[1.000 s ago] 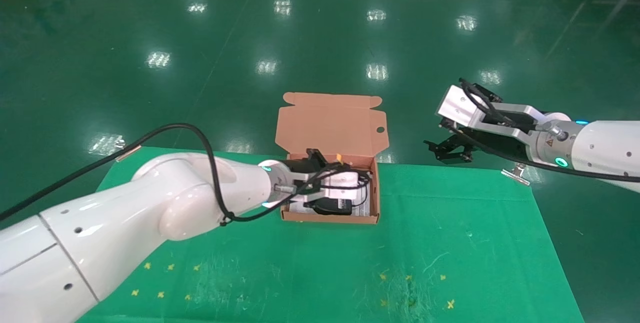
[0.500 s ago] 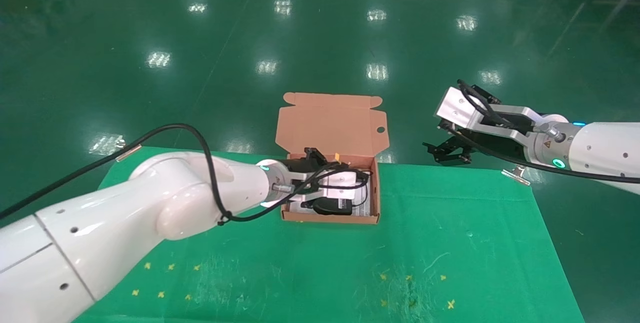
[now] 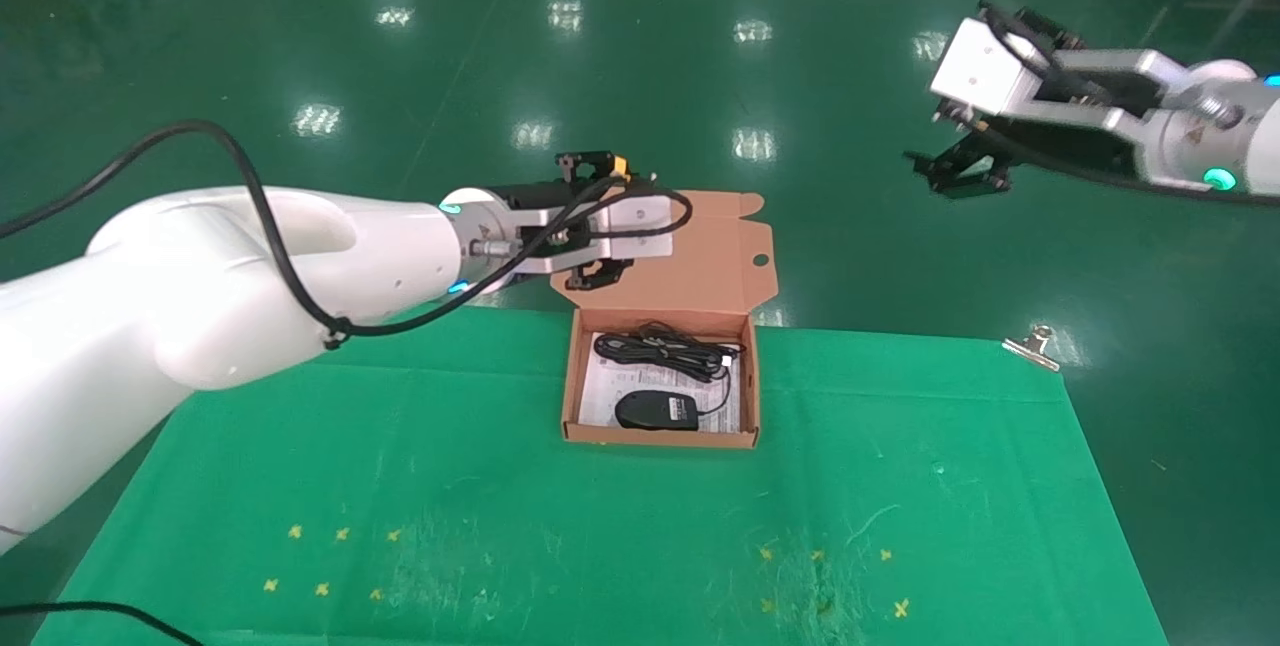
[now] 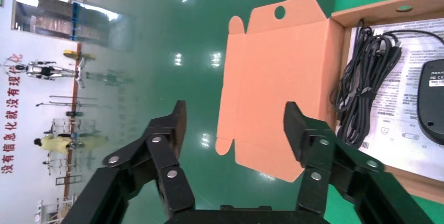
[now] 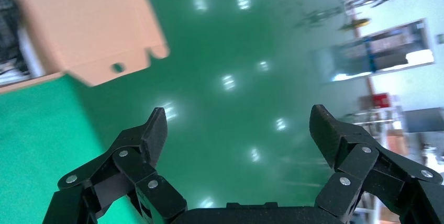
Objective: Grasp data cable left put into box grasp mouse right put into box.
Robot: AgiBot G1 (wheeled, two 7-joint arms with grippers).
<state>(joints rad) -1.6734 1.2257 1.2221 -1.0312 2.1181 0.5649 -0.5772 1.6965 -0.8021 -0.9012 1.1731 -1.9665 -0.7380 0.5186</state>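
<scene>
both arms have lifted away; left gripper hangs released above the box lid, right gripper spread wide, far off. below the left one, cable and mouse lie inside the box, so packing looks finished. green mat, glossy floor.
</scene>
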